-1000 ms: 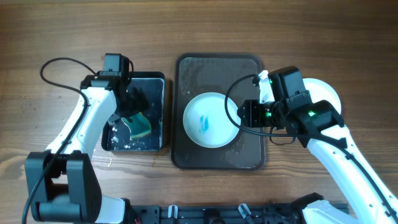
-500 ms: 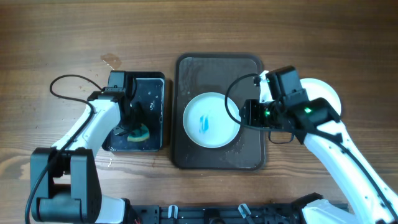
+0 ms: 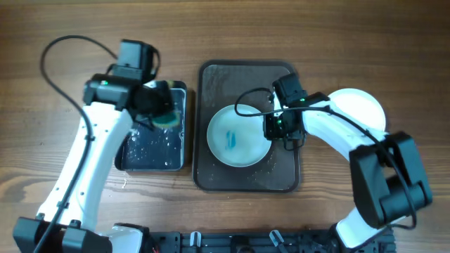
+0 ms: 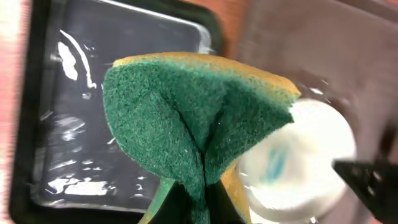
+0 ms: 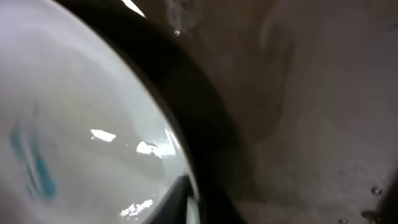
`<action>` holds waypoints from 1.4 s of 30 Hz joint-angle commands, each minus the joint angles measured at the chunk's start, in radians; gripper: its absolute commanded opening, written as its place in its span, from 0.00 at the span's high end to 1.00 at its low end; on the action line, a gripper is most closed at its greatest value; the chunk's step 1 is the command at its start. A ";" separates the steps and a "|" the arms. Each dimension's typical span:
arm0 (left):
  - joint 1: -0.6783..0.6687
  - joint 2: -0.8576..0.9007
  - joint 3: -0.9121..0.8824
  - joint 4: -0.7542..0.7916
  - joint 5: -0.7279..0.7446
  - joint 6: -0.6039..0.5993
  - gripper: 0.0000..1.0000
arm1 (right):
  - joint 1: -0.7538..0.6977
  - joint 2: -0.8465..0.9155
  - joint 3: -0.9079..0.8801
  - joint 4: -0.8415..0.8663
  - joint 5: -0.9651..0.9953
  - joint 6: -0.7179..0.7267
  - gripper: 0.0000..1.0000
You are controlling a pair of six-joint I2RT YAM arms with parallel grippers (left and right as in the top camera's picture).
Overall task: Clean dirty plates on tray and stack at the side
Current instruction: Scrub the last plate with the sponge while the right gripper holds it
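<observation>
Green sponge (image 4: 199, 124), folded, close up only in left wrist view: pinched tight in left gripper (image 4: 189, 208) over wet black tray (image 3: 151, 151). Overhead: right gripper (image 3: 275, 126) at right rim of blue-smeared plate (image 3: 235, 137) on tray (image 3: 281, 176); nearly shut, whether still closing impossible to tell. Right wrist view blurred, rim, part of smeared face and tray. Second plate (image 3: 362, 105) partly behind right arm (image 3: 330, 126).

Our left arm (image 3: 88, 154) climbs from the lower left of the overhead frame and bends right near the upper left. Our left gripper (image 3: 160, 109) is pinched tight on a green sponge (image 4: 193, 118). Our right arm (image 3: 337, 130) loops from the lower right back toward the centre, and our right gripper (image 3: 271, 128) points left. Its jaws are nearly shut; we cannot tell whether they are still closing.
</observation>
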 commanded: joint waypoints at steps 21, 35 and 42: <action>-0.339 0.574 0.011 0.263 0.165 -0.212 0.96 | -0.002 0.027 -0.009 -0.006 0.055 0.051 0.96; -0.338 0.560 0.010 0.193 0.032 -0.208 0.96 | -0.002 0.027 -0.009 -0.013 0.055 0.048 0.96; -0.413 0.560 -0.060 0.494 0.486 -0.253 0.96 | -0.002 0.027 -0.009 -0.013 0.052 0.042 0.96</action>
